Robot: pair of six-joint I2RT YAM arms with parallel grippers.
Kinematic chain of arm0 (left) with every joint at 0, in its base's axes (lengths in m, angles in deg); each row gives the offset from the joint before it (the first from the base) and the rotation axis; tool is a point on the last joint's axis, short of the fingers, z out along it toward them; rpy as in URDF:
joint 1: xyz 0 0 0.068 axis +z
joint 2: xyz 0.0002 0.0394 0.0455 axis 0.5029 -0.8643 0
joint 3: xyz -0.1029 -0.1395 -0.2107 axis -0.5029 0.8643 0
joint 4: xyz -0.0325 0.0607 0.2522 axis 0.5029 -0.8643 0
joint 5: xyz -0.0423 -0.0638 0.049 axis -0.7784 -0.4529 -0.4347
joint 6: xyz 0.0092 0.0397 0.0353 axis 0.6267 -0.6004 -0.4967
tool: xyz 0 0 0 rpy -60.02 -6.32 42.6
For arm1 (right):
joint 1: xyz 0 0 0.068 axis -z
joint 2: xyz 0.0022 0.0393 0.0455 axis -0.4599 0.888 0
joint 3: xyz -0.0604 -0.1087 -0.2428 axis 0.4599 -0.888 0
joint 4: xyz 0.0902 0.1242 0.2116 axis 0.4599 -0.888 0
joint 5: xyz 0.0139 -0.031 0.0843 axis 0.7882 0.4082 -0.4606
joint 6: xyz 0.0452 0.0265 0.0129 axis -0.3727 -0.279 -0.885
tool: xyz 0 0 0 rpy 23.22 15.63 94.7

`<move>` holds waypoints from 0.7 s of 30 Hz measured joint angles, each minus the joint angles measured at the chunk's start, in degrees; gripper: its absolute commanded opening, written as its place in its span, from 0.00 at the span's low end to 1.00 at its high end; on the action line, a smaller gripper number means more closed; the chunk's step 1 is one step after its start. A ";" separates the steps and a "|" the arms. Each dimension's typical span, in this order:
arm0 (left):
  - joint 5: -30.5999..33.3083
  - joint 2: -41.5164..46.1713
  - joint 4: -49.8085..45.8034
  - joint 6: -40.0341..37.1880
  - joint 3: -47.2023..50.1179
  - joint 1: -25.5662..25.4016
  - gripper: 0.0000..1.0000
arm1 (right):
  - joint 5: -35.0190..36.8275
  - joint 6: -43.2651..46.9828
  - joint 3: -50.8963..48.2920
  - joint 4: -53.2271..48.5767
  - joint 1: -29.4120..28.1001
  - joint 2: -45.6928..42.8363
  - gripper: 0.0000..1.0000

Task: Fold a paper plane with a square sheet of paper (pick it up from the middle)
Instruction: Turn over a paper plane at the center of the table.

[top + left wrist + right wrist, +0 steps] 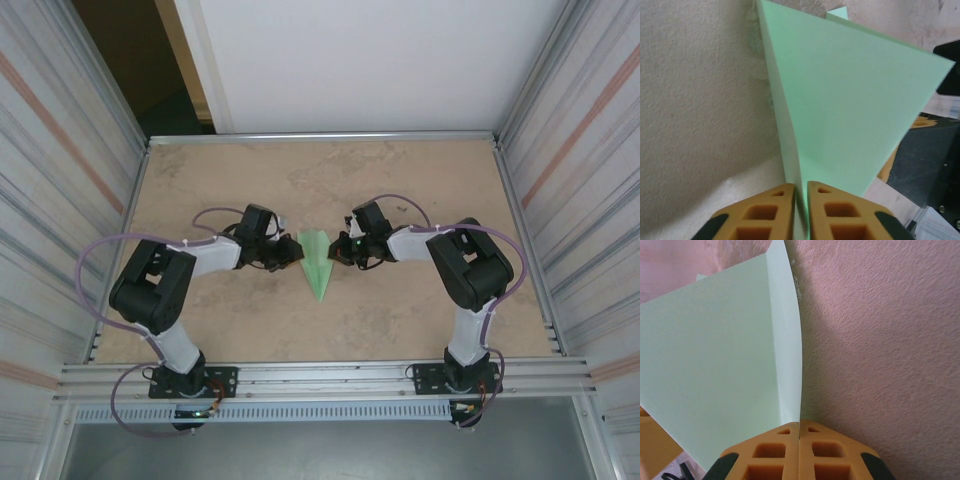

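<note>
Left claw [801, 189] closes on the paper plane and right claw [799, 425] pinches it, hiding the edges between their fingers.

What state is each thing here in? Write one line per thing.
paper plane: folded into a narrow pointed dart, gripped from one side.
left fingers: closing on the paper plane's edge.
right fingers: shut on the paper plane's opposite edge.

Table [420, 170] — tan mottled board, textured surface, aluminium frame round the edges. On it, mid-table: pale green paper plane [317, 262], narrow dart, creased, sharp tip pointing toward the near rail [330, 378].
</note>
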 measured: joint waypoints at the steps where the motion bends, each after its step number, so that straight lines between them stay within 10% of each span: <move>1: 0.00 -0.28 -0.33 0.00 -0.11 0.00 0.06 | 0.00 0.00 0.00 0.00 0.00 0.00 0.04; 21: 6.19 0.24 -6.60 -0.59 -0.46 0.00 0.01 | 4.81 1.22 -0.48 -3.37 0.09 -3.54 0.09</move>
